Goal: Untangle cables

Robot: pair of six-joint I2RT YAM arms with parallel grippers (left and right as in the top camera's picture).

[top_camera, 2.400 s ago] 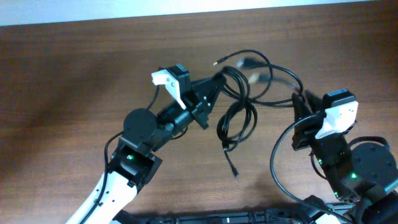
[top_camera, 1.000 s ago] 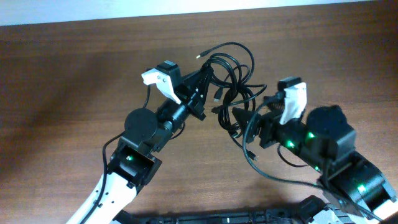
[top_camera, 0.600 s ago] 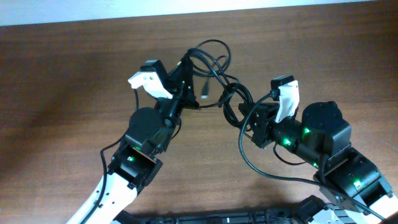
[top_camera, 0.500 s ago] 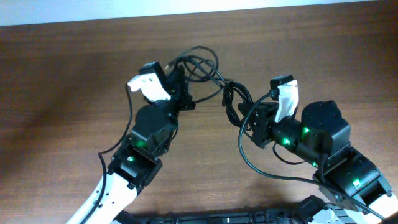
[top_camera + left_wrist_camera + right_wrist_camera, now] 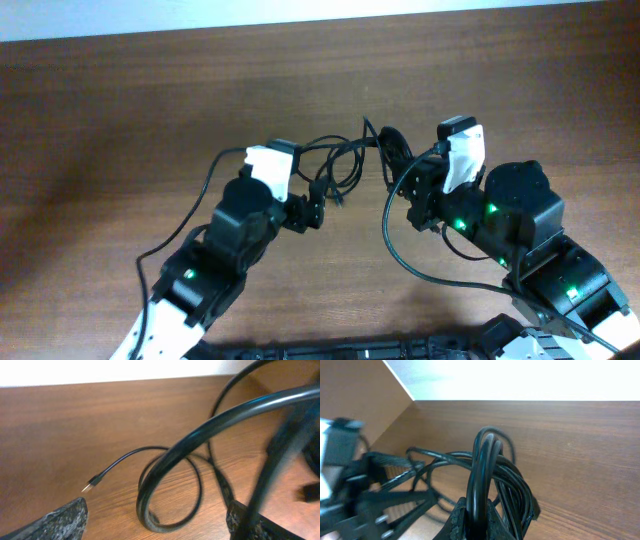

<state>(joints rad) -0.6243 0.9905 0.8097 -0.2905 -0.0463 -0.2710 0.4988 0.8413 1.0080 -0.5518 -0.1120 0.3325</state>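
The cables point(image 5: 345, 160) are thin black cords strung in loops between the two arms above the brown table. My right gripper point(image 5: 406, 180) is shut on a bunch of several loops point(image 5: 490, 460), which rise from between its fingers point(image 5: 460, 517). My left gripper point(image 5: 318, 200) stands open just below the cables' left loops. In the left wrist view its fingertips point(image 5: 65, 519) are far apart, and one cable loop point(image 5: 170, 495) hangs in the air between them, untouched. A small plug end point(image 5: 92, 484) hangs to the left of that loop.
A thick black wire point(image 5: 420, 270) curves from the right arm toward the table's near edge. The left arm's white wrist block point(image 5: 268, 165) sits close to the cables. The pale wall edge point(image 5: 300, 10) runs along the far side of the table.
My right gripper closed on the cable bunch and stays there. My left gripper let go, opened and drew back toward the near side. The cables dropped lower and now stretch between the arms.
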